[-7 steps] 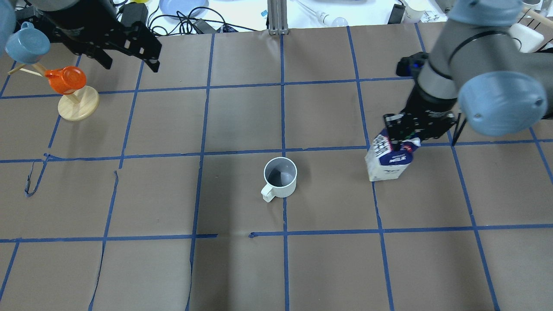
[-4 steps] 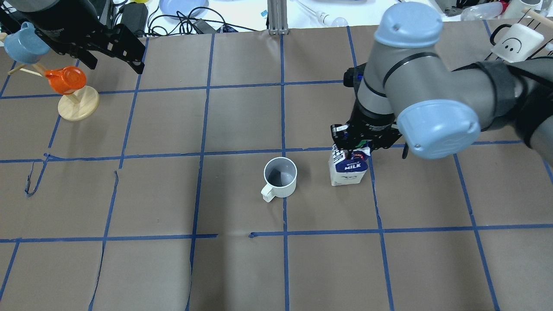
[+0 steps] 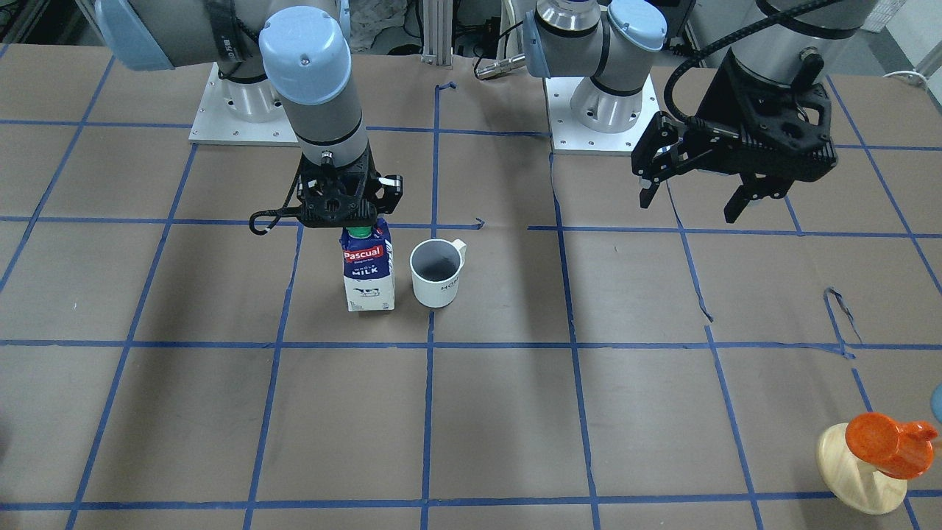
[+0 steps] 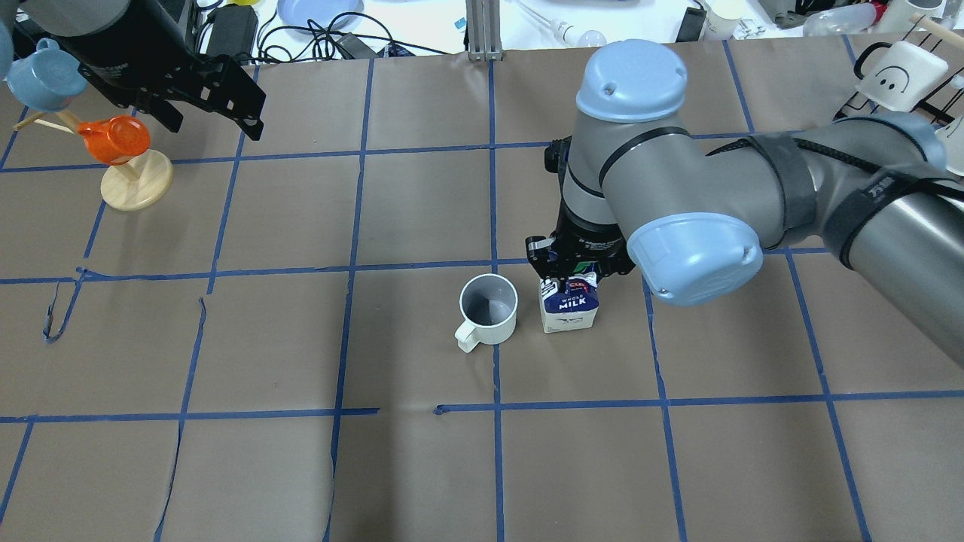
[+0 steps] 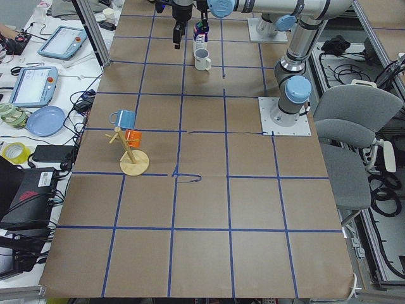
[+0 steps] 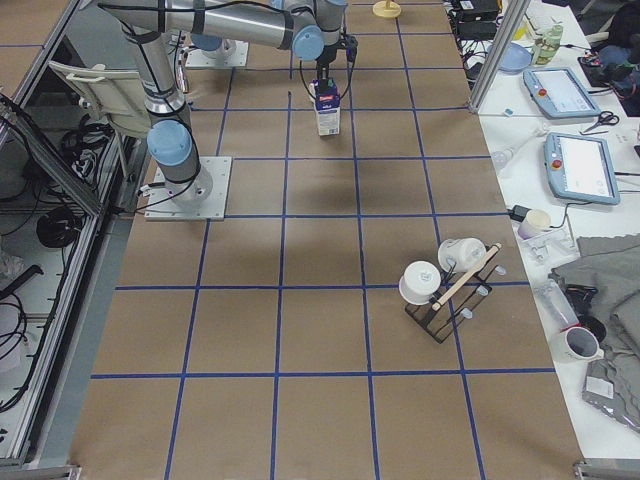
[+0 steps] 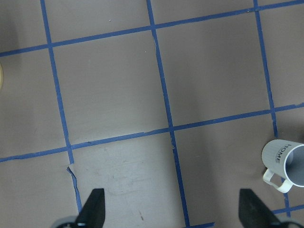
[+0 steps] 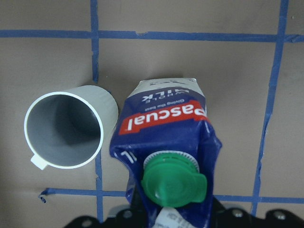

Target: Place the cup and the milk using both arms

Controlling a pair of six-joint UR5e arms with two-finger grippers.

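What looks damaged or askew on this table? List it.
The carton is crumpled at its top, where the right gripper pinches it, though it stands upright beside the cup. A strip of blue tape curls loose from the table cover on the robot's left. Nothing spilled.

One milk carton (image 3: 369,269) and one white cup (image 3: 436,273) on the worktop (image 3: 515,412). Two pincers: the left pincer (image 3: 689,205) and the right pincer (image 3: 358,228). One wooden mug tree (image 4: 135,188) with two mugs — one blue mug (image 4: 45,75), one orange mug (image 4: 113,139). One blue plate (image 5: 45,120) beyond the worktop's edge.
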